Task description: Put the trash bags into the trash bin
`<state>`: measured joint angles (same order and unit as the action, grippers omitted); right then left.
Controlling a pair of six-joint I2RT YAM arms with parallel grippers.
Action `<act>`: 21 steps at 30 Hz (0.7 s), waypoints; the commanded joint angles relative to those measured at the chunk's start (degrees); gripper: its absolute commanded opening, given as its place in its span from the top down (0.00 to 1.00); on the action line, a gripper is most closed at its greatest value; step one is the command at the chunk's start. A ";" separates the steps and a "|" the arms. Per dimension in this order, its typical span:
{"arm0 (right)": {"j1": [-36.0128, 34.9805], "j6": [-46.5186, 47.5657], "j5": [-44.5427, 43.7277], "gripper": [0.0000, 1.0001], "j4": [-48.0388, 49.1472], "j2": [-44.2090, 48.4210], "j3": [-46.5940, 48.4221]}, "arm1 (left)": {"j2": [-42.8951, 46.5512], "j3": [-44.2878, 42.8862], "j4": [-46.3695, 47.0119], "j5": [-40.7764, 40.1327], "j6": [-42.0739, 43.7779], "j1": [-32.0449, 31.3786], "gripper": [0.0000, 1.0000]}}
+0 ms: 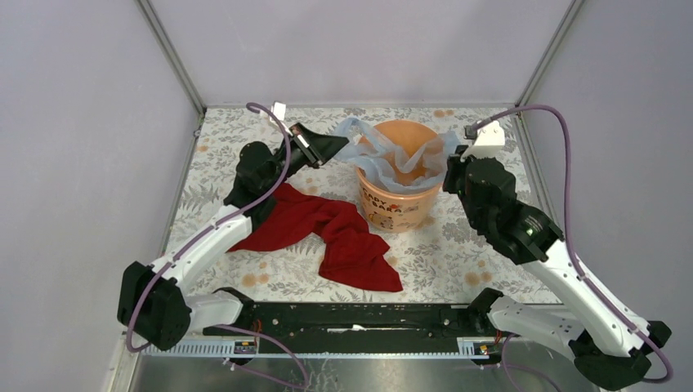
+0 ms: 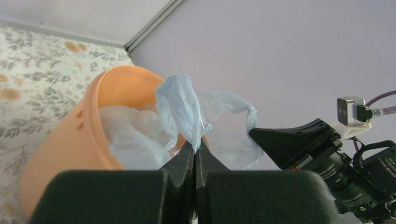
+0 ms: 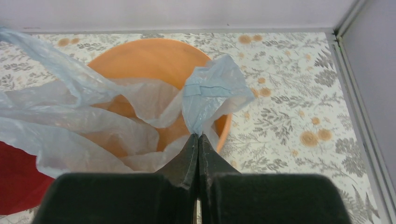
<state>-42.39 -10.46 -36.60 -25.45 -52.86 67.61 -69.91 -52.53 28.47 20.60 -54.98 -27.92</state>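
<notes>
My L claw (image 2: 194, 150) is clenched on one edge of the pale-blue bag (image 2: 183, 105), and my R claw (image 3: 198, 140) pinches the opposite edge. Bag's draped across the orange bin (image 1: 391, 208), its middle sagging inside. Only top cam shows the bin's printed side & the whole red cloth (image 1: 327, 233) beside it. Count: 1 bag, 1 bin, 1 cloth.

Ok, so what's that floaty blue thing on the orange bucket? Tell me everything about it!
It's a thin, see-through pale-blue plastic bag, soft and wrinkly. Its middle sags down inside the orange bucket, and its edges stretch out over the rim on both sides. The left gripper pinches one bunched corner and the right gripper pinches the opposite one, both shut on the film, holding it spread open.
</notes>
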 commanded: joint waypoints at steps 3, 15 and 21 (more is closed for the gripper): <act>-0.33 -5.47 -5.12 1.00 -2.27 6.50 -5.33 | 3.88 4.79 -2.84 0.10 0.84 0.90 1.00; -0.32 -14.69 -0.34 0.84 -5.81 16.20 -16.89 | 10.11 13.71 -10.27 -1.53 4.54 0.86 1.00; -0.32 -18.44 -3.12 0.83 -3.38 16.73 -21.97 | 10.51 16.11 -11.96 -4.19 5.97 0.85 0.86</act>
<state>-42.39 -24.58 -36.91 -31.07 -35.75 47.72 -60.36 -37.50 16.69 18.68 -51.27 -27.38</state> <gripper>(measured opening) 0.181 0.096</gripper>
